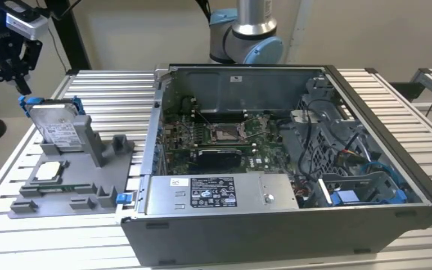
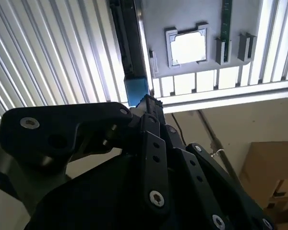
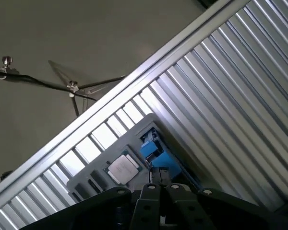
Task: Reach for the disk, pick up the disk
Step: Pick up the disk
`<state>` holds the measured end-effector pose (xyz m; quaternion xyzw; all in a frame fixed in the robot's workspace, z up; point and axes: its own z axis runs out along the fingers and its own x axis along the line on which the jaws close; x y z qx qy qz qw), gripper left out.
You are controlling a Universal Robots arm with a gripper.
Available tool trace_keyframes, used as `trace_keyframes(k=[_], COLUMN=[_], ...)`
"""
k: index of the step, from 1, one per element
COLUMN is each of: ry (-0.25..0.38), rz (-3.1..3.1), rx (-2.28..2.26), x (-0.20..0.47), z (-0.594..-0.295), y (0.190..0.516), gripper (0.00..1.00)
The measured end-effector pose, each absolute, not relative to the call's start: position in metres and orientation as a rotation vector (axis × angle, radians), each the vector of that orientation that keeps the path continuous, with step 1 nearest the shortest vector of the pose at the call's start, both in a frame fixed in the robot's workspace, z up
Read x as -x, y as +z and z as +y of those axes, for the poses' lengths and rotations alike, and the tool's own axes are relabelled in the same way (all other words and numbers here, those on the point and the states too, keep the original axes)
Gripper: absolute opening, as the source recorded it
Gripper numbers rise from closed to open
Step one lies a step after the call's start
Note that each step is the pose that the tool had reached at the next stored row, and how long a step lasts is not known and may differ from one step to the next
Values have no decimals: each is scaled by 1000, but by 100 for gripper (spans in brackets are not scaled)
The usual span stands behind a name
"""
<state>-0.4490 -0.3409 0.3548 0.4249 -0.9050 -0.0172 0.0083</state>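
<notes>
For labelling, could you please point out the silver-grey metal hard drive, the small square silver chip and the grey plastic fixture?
silver-grey metal hard drive [image 1: 57,130]: exterior view, on its white label.
small square silver chip [image 1: 49,170]: exterior view, centre of its top.
grey plastic fixture [image 1: 99,183]: exterior view, its flat base.

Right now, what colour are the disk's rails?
Blue; the disk's rails show best in the exterior view.

We see a silver-grey disk [image 1: 54,126] with white label and blue rails; black gripper [image 1: 22,88]; grey fixture [image 1: 88,175]; silver chip [image 1: 49,171]; table [image 1: 103,90] of pale ribbed slats.
</notes>
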Motion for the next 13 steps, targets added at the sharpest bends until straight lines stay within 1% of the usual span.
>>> trace_keyframes(k=[6,13], ry=[-53,-52], rz=[-2767,-2762], rx=[-1448,-1457], x=[449,449], z=[-341,-341], y=[355,355], gripper=[0,0])
